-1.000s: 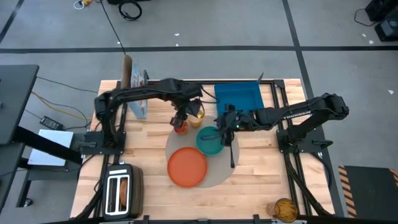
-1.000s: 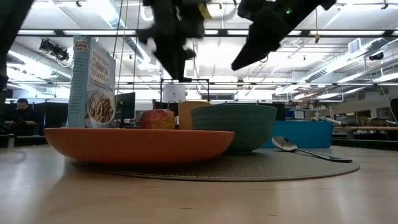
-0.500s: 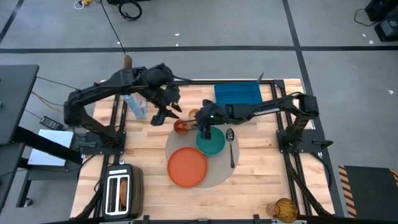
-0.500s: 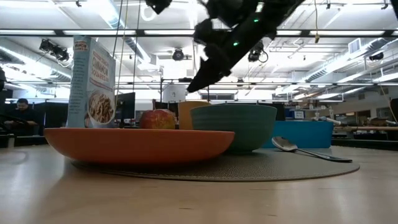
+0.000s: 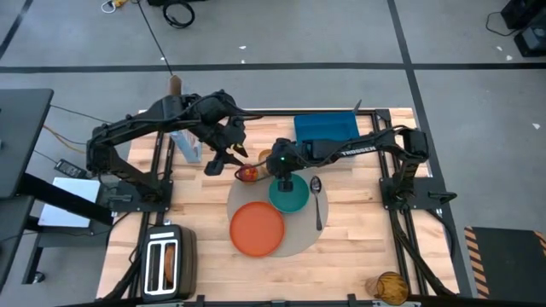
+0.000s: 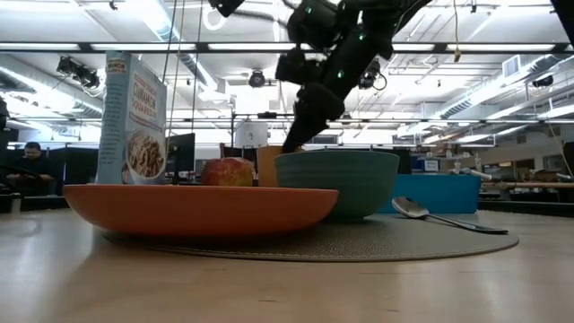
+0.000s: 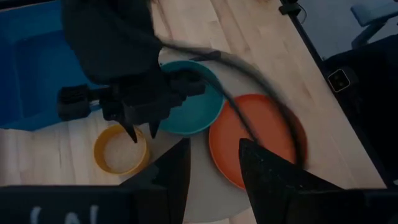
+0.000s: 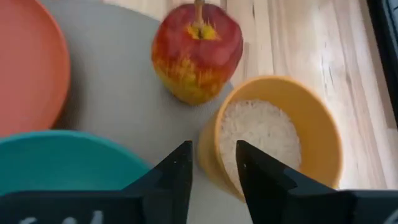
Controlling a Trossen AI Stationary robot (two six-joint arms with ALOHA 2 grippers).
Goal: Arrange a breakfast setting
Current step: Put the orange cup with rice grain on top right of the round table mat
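A round grey mat (image 5: 300, 232) carries an orange plate (image 5: 257, 228), a teal bowl (image 5: 290, 196) and a metal spoon (image 5: 317, 203). A red apple (image 5: 248, 173) sits at the mat's far left rim. A small yellow-orange cup (image 8: 273, 146) with pale filling stands beside it on the wood. My right gripper (image 8: 214, 168) is open, pointing down at the cup, one finger outside its wall and one over its inside. My left gripper (image 5: 223, 159) is open and empty, in the air left of the apple. A toast slice (image 5: 169, 263) stands in the toaster. My right gripper has its fingers (image 8: 177, 171) on either side of the cup's wall (image 8: 208, 149), on the bowl's side, coming from above. I cannot tell whether they touch the wall. The cup stands upright on the table.
A blue tray (image 5: 327, 132) lies at the far right of the table. A cereal box (image 5: 184, 141) stands at the far left. A silver toaster (image 5: 153, 266) stands at the near left corner. The table's near right part has an amber glass.
My left gripper has left its place over the apple and gone toward the table's left edge. My right gripper has gone from over the spoon and bowl toward the left and down to the cup. The apple and cup have stayed in place.
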